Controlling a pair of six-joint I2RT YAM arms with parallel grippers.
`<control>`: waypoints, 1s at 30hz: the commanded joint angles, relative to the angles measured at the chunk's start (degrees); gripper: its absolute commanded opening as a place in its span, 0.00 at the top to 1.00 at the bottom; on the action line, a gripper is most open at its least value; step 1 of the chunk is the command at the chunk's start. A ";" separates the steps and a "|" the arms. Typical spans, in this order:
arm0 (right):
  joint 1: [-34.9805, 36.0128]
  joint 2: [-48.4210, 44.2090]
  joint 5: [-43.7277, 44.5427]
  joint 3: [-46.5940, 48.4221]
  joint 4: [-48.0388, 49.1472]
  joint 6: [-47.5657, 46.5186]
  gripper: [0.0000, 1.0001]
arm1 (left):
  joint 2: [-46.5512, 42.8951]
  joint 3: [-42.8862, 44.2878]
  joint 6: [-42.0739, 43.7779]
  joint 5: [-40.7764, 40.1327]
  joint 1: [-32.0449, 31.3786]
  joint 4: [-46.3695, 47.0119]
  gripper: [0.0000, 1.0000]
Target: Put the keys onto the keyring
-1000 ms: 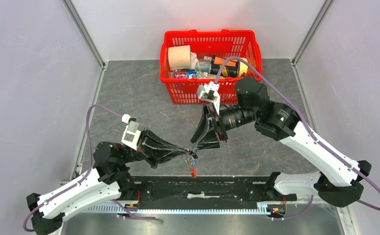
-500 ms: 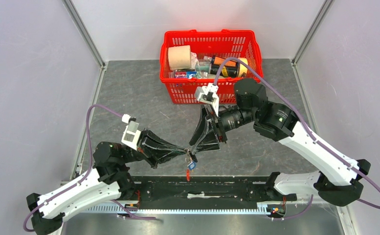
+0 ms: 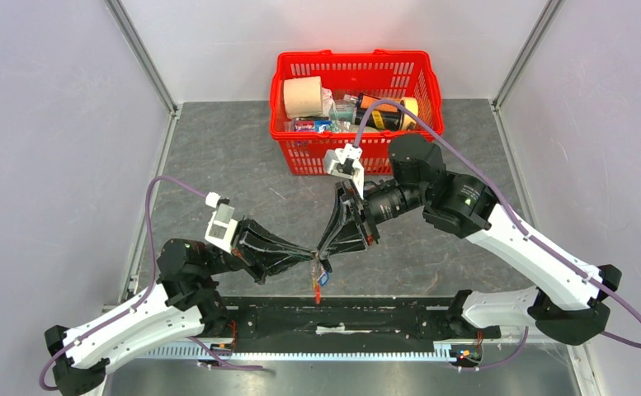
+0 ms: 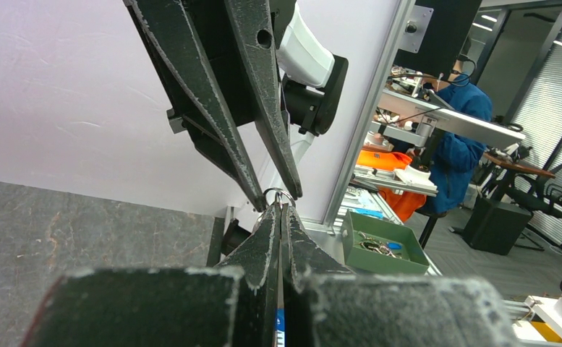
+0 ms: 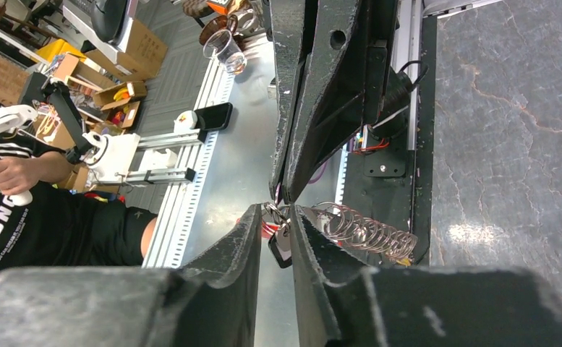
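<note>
My left gripper (image 3: 313,262) and right gripper (image 3: 323,252) meet tip to tip above the table's near edge. In the left wrist view my left gripper (image 4: 281,206) is shut on a small wire ring (image 4: 278,194) that shows just past its tips. In the right wrist view my right gripper (image 5: 276,210) is closed to a narrow gap on the keyring's ring (image 5: 273,212), with a black-headed key (image 5: 281,248) hanging between the fingers, the silvery coiled cord (image 5: 368,231) to the right and the red strap (image 5: 267,230) behind. The blue tag (image 3: 322,279) and red strap (image 3: 317,294) dangle below.
A red basket (image 3: 354,55) with a paper roll, a bottle and packets stands at the back of the table, just behind the right arm's wrist. A black rail (image 3: 333,318) runs along the near edge under the grippers. Metal posts frame the table at both sides.
The right arm has shifted slightly left and turned. The hanging bundle has swung left, and the blue tag now shows below the tips. The left arm has hardly moved.
</note>
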 commanded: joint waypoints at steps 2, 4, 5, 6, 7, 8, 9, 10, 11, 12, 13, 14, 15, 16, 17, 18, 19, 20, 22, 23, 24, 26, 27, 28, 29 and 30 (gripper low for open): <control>0.58 -0.80 -0.79 1.35 1.76 -0.46 0.81 | -0.25 0.74 -1.49 -0.51 0.09 3.69 0.98; 0.75 -0.88 -0.62 1.39 1.68 -0.50 0.92 | -0.34 0.69 -1.41 -0.64 0.09 3.39 0.98; 0.76 -0.98 -0.77 1.43 1.64 -0.51 0.96 | -0.36 0.69 -1.32 -0.77 0.09 3.33 0.98; 0.85 -1.04 -0.88 1.36 1.68 -0.45 1.00 | -0.42 0.53 -1.32 -0.89 0.09 3.32 0.98; 0.93 -1.10 -0.67 1.35 1.62 -0.49 1.00 | -0.49 0.61 -1.26 -1.02 0.09 3.19 0.98; 1.01 -1.36 -0.54 1.35 1.58 -0.50 1.00 | -0.53 0.54 -1.25 -1.04 0.09 3.19 0.98; 1.02 -1.54 -0.32 1.26 1.59 -0.46 1.00 | -0.61 0.61 -1.24 -1.08 0.09 3.23 0.98; 1.03 -1.74 0.08 1.19 1.51 -0.30 1.00 | -0.67 0.53 -1.23 -1.12 0.10 3.11 0.98; 1.11 -1.96 0.33 1.17 1.49 -0.17 1.00 | -0.68 0.56 -1.27 -1.13 0.10 3.05 0.98; 1.18 -2.22 0.41 1.17 1.50 -0.12 1.00 | -0.73 0.64 -1.15 -1.22 0.11 2.95 0.98; 1.32 -2.50 0.84 1.17 1.48 0.00 1.00 | -0.80 0.61 -1.10 -1.22 0.09 2.88 0.98; 1.31 -2.76 1.31 1.16 1.45 0.28 1.00 | -0.93 0.67 -1.10 -1.24 0.09 2.79 0.98; 1.45 -3.03 1.66 1.11 1.42 0.40 1.00 | -0.96 0.61 -0.92 -1.29 0.09 2.70 0.98; 1.52 -3.28 2.40 1.08 1.33 0.60 1.00 | -1.01 0.58 -0.89 -1.39 0.09 2.70 0.98; 1.67 -3.70 3.24 1.01 1.33 0.82 1.00 | -1.11 0.58 -0.81 -1.44 0.09 2.64 0.98; 1.85 -4.07 4.17 0.89 1.33 1.00 1.00 | -1.16 0.54 -0.78 -1.48 0.13 2.64 0.98; 2.03 -4.33 4.95 0.68 1.31 1.15 1.00 | -1.22 0.51 -0.72 -1.56 0.09 2.60 0.98; 2.11 -4.59 5.86 0.47 1.26 1.30 1.00 | -1.30 0.44 -0.79 -1.57 0.09 2.61 0.98; 2.26 -4.67 6.44 0.47 0.70 1.26 1.00 | -1.31 0.41 -0.89 -1.62 0.09 2.93 0.98; 2.37 -4.54 6.94 0.60 0.39 1.27 1.00 | -1.19 0.38 -1.01 -1.43 0.09 3.00 0.98; 2.51 -4.30 7.19 0.68 0.07 1.33 1.00 | -1.04 0.50 -1.10 -1.21 0.09 3.11 0.98; 2.89 -3.92 7.82 0.85 -0.35 1.36 1.00 | -0.79 0.66 -1.42 -0.80 0.09 3.65 0.98; 3.14 -3.74 8.07 0.91 -0.47 1.33 1.00 | -0.69 0.78 -1.56 -0.70 0.09 3.83 0.98; 3.38 -3.71 8.30 0.86 -0.51 1.25 1.00 | -0.66 0.73 -1.58 -0.69 0.09 3.92 0.98; 3.63 -3.69 8.79 0.82 -0.52 1.16 1.00 | -0.65 0.73 -1.58 -0.77 0.09 3.89 0.98; 3.70 -3.69 8.96 0.79 -0.56 1.15 1.00 | -0.58 0.75 -1.58 -0.78 0.09 3.92 0.98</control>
